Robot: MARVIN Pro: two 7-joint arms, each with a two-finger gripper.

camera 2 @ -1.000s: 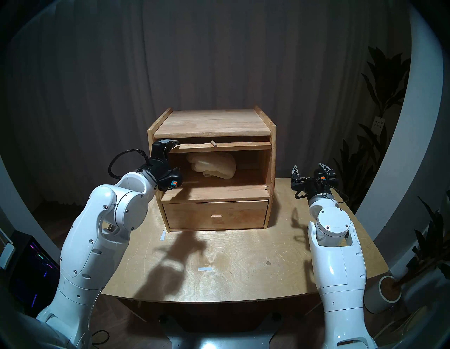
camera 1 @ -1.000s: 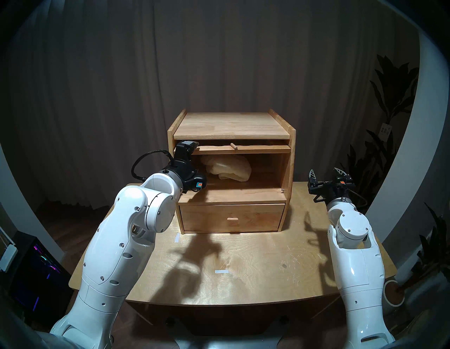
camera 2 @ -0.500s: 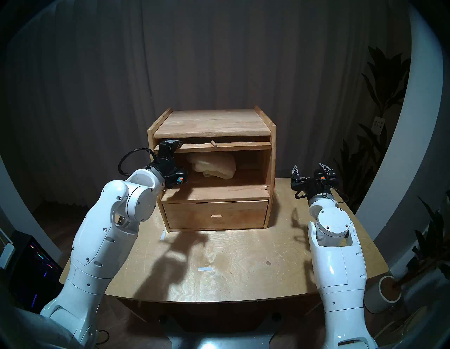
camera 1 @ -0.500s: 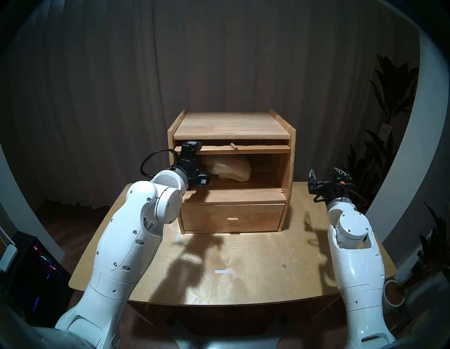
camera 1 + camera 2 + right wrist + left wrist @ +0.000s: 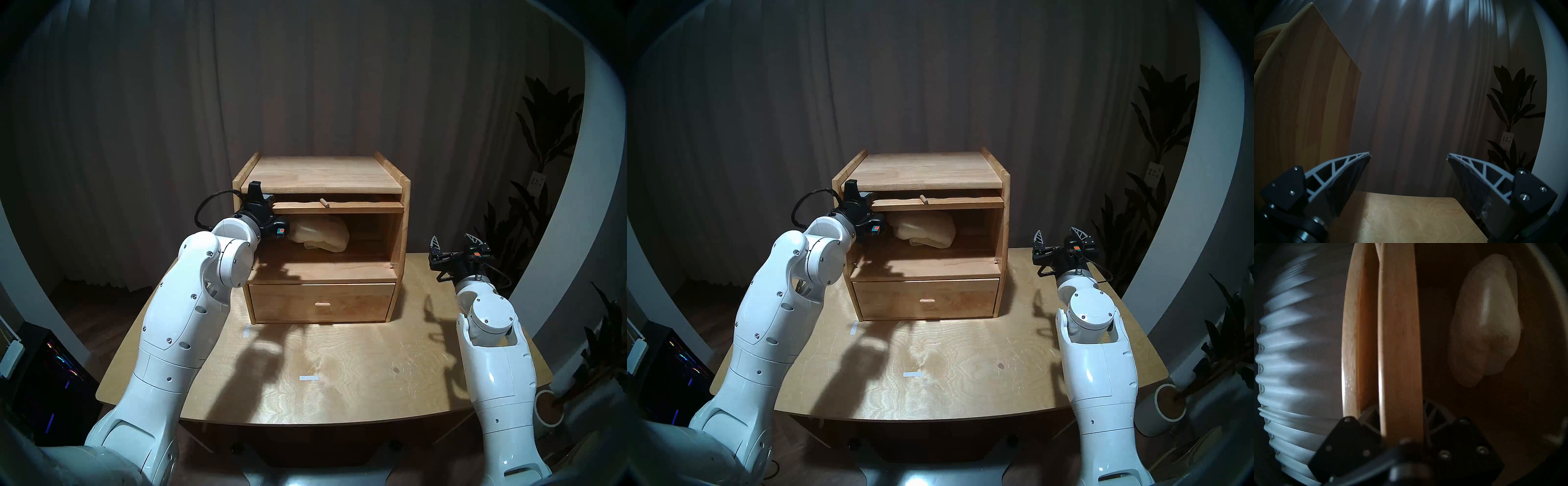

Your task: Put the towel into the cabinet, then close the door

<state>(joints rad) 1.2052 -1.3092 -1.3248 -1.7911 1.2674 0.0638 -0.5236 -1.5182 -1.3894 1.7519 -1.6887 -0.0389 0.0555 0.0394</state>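
Cream towel bunched up inside the cabinet, in the big compartment above the drawer. Door flipped up flat under the cabinet top, left gripper clamped on its left end. Right gripper spread wide, empty, off to the cabinet's right.

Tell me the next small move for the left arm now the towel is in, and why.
Probably draw the door outward by its left edge, then let it swing down. The towel already lies in the cabinet compartment, and the door sits slid in flat under the top. In the left wrist view the left gripper straddles the door's edge, apparently clamped. The right gripper is open and idle.
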